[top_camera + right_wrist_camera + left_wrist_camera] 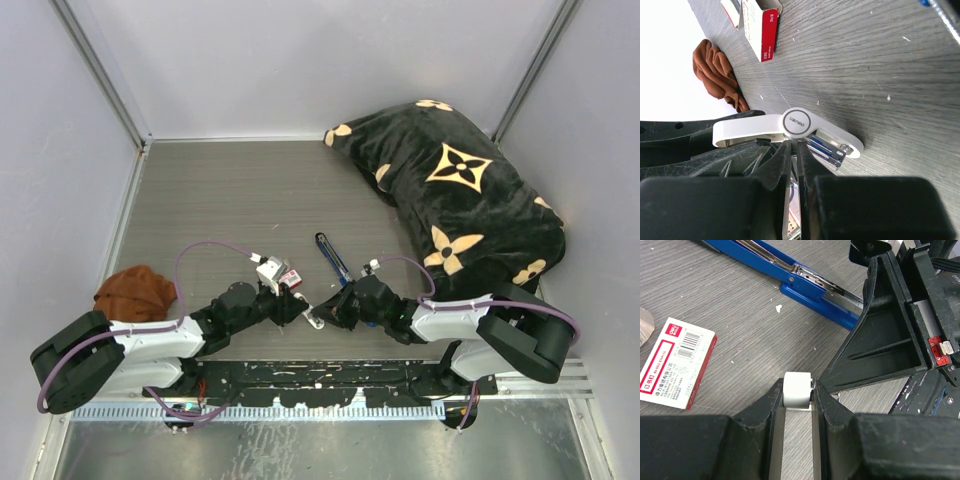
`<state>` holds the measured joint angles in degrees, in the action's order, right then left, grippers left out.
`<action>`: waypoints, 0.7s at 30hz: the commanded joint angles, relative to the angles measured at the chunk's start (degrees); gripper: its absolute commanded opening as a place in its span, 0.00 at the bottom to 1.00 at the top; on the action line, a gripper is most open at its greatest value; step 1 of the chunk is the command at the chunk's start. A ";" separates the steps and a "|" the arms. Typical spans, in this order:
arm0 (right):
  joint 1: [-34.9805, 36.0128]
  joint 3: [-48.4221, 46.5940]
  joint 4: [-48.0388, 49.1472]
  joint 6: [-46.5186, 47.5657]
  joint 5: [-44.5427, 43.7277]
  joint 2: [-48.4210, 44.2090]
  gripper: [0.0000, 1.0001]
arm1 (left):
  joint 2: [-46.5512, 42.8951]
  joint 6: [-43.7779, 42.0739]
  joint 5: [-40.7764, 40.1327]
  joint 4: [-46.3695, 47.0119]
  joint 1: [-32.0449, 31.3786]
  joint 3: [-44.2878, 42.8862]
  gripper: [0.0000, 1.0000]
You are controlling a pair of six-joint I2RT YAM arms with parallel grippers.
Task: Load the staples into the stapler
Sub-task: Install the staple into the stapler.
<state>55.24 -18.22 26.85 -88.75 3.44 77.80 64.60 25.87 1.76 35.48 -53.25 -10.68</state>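
Note:
The blue stapler (331, 258) lies opened flat on the table, its silver channel (805, 275) facing up. Below it, between both grippers, is a small white oblong piece (314, 321). My left gripper (798, 388) is shut on one end of that white piece (796, 381). My right gripper (796, 145) has its jaws almost together, tips pressed up under the round hinge of the white piece (800, 122), beside its blue and silver insert (827, 151). The box of staples is in view.
A red-and-white cardboard box (288, 276) lies left of the stapler, close to my left gripper. A brown cloth (135, 292) sits at the left edge. A black patterned cushion (460, 190) fills the back right. Walls enclose the table.

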 commanded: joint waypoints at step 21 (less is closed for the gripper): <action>1.54 1.85 -2.68 -2.83 -3.44 -3.15 0.09 | -0.98 -0.47 -1.33 4.19 -0.23 0.04 0.00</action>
<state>56.49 -16.80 24.14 -90.65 1.87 75.96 64.58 25.89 1.67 35.38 -53.25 -10.57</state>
